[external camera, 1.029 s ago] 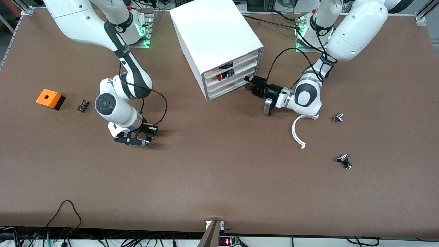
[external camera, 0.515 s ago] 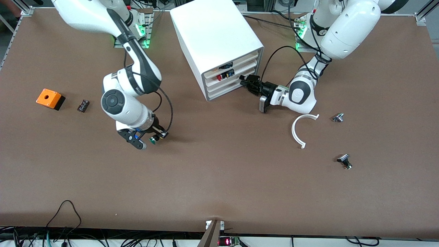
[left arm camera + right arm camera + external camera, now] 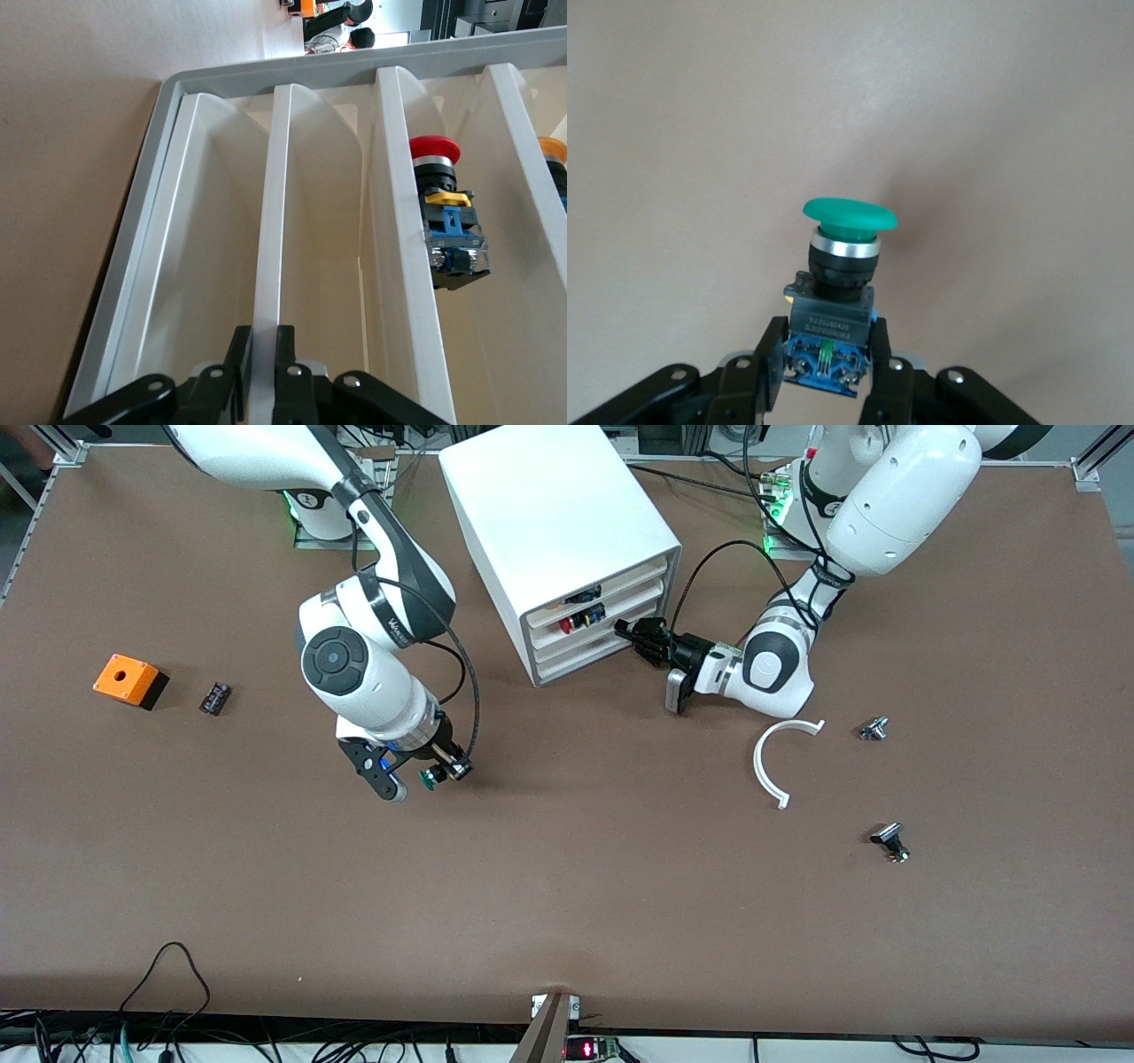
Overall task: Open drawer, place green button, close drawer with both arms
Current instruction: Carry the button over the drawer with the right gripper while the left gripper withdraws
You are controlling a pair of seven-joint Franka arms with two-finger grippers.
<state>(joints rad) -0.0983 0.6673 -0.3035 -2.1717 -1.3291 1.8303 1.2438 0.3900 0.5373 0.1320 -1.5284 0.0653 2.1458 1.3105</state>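
Note:
The white cabinet (image 3: pixel 558 514) stands near the robots' bases in the middle of the table. My left gripper (image 3: pixel 631 635) is at its front, shut on the thin white front lip of a drawer (image 3: pixel 268 221), the one just below the drawer that holds a red-capped button (image 3: pixel 443 212). In the front view that drawer (image 3: pixel 576 648) sits level with the others. My right gripper (image 3: pixel 421 772) is over bare table, toward the right arm's end from the cabinet. It is shut on the blue-black body of the green-capped button (image 3: pixel 837 257), which also shows in the front view (image 3: pixel 431 778).
An orange box (image 3: pixel 129 679) and a small black part (image 3: pixel 213 697) lie toward the right arm's end. A white curved piece (image 3: pixel 767 784) and two small metal parts (image 3: pixel 873 729) (image 3: pixel 890 841) lie toward the left arm's end.
My right gripper has lifted the green button off the table and carried it toward the cabinet. My left gripper has moved in to the drawer fronts.

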